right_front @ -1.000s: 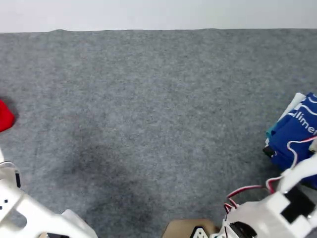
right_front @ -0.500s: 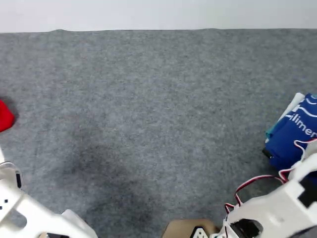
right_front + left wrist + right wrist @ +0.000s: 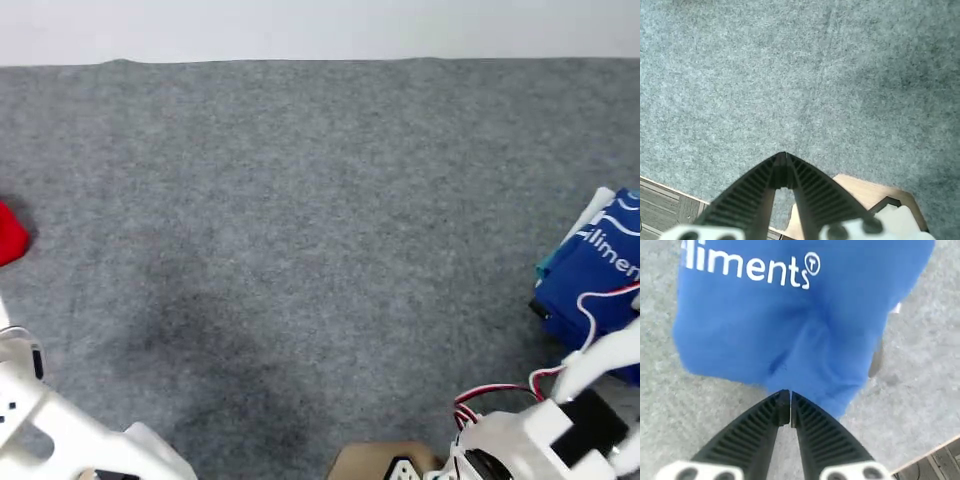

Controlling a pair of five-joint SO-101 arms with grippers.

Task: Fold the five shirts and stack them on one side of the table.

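A folded blue shirt [image 3: 595, 275] with white print tops a stack at the table's right edge, with teal and white layers peeking out beneath it. In the right wrist view the blue shirt [image 3: 790, 320] lies just beyond my right gripper [image 3: 785, 407], which is shut and empty, its tips at the shirt's near edge. A bit of a red shirt [image 3: 10, 233] shows at the far left edge. My left gripper [image 3: 785, 172] is shut with nothing in it, hovering over bare grey felt near the table's front edge.
Grey felt [image 3: 320, 220] covers the table, with open room across the middle. A white arm body [image 3: 70, 430] sits at the front left and another [image 3: 560, 430] with red and white wires at the front right. A wooden piece [image 3: 375, 460] lies between them.
The front right arm swung out towards the right edge and then came back, ending close to where it was a second ago. The blue shirt has shifted a little; the red one and the left arm have not moved.
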